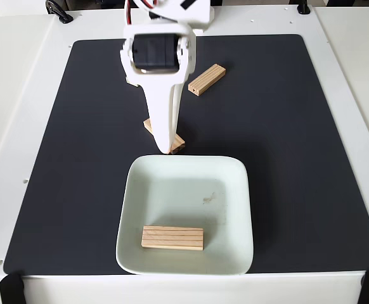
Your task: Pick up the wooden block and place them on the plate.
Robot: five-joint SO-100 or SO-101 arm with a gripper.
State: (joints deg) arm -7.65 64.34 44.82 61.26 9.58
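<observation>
One wooden block (172, 238) lies flat inside the plate (235, 190), near its front edge, long side running left to right, grain lines showing on top. A small dark smudge (208, 200) marks the plate's floor just above and to the right of it. The plate sits at the near edge of a black mat (286, 126) that covers most of the white table (19, 76).

Just beyond the plate's far rim a second block (178, 143) lies on the mat, tilted diagonally, and the white gripper (169, 149) stands over its middle, covering most of it so that only its two ends show. Whether the fingers are closed on that block, merely resting against it or clear of it cannot be told from the fixed view, since the arm's body hides the tips. A third block (207, 79) lies further back to the right, angled, well apart from the plate. A pale sliver of wood (134, 82) peeks out behind the gripper's motor housing at the left.
</observation>
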